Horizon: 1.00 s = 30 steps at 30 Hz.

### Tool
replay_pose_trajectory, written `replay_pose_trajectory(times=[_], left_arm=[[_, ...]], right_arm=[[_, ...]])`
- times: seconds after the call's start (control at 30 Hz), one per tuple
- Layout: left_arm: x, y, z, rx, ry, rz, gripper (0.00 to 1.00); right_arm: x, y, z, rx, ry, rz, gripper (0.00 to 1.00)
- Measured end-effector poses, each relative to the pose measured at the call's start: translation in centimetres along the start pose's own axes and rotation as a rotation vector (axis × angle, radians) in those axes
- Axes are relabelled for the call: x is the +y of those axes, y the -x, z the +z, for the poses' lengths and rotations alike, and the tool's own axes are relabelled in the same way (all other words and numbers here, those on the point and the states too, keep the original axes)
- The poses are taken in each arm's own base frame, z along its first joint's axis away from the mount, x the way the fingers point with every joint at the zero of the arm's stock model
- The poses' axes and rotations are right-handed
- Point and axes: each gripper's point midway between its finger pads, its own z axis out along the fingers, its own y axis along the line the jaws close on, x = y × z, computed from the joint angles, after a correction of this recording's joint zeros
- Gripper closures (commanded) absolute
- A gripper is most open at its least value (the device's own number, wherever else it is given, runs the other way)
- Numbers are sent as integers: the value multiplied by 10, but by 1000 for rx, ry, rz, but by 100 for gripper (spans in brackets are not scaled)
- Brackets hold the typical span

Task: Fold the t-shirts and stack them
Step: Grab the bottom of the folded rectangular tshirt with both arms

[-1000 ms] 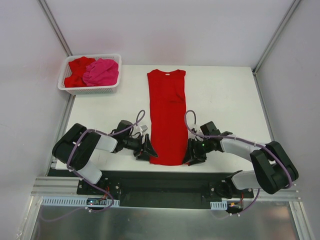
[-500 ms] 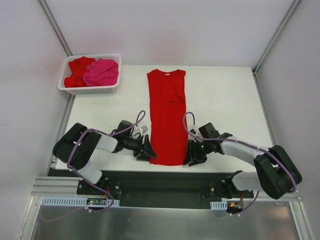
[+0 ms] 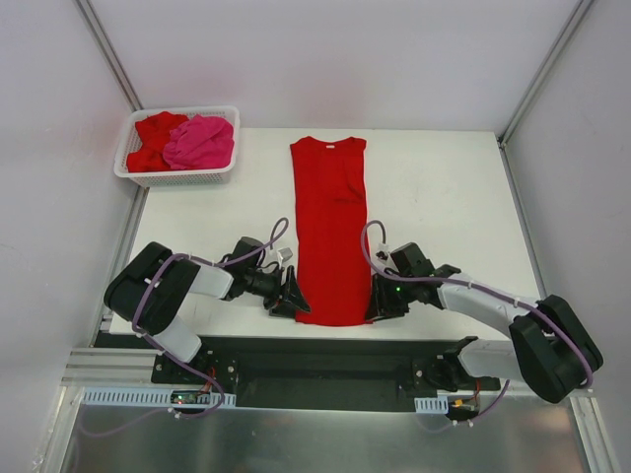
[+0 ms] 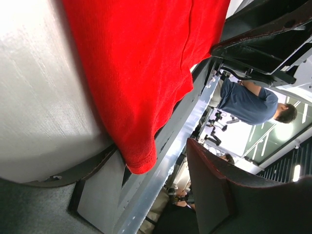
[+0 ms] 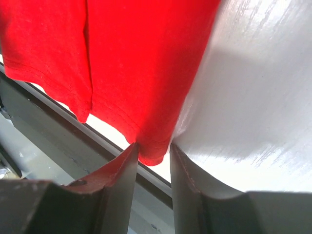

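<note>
A red t-shirt [image 3: 330,227], folded into a long narrow strip, lies down the middle of the white table [image 3: 444,197], and its hem ends just short of the near edge. My left gripper [image 3: 293,296] sits at the hem's left corner [image 4: 141,163], half open, with one finger [image 4: 219,195] off the cloth. My right gripper [image 3: 379,304] is at the hem's right corner. In the right wrist view its fingers [image 5: 122,185] straddle that corner [image 5: 155,157] closely; the right gripper [image 5: 153,146] is only partly open.
A white lattice basket [image 3: 177,178] stands at the far left corner, holding a hot pink t-shirt [image 3: 200,141] and a red one [image 3: 153,133]. A black and metal frame [image 3: 325,360] runs along the table's near edge below both grippers.
My right gripper has slid in toward the shirt's near right corner and its jaws have narrowed round it. The left gripper narrowed slightly and stayed in place.
</note>
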Motion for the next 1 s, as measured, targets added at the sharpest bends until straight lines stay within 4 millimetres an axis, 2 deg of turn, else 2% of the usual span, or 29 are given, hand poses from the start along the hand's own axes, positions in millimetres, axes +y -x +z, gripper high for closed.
replay_pose_trajectory(times=[0.4, 0.6, 0.83, 1.0], left_arm=[[1, -2, 2, 14, 39, 12, 48], [3, -3, 0, 8, 70, 24, 47], [5, -3, 0, 9, 91, 20, 47], [6, -3, -1, 10, 96, 19, 48]], right_arm=[[6, 7, 5, -43, 50, -31, 64], [15, 9, 10, -29, 108, -41, 58], [24, 9, 10, 21, 134, -35, 46], [21, 5, 6, 58, 95, -40, 44]])
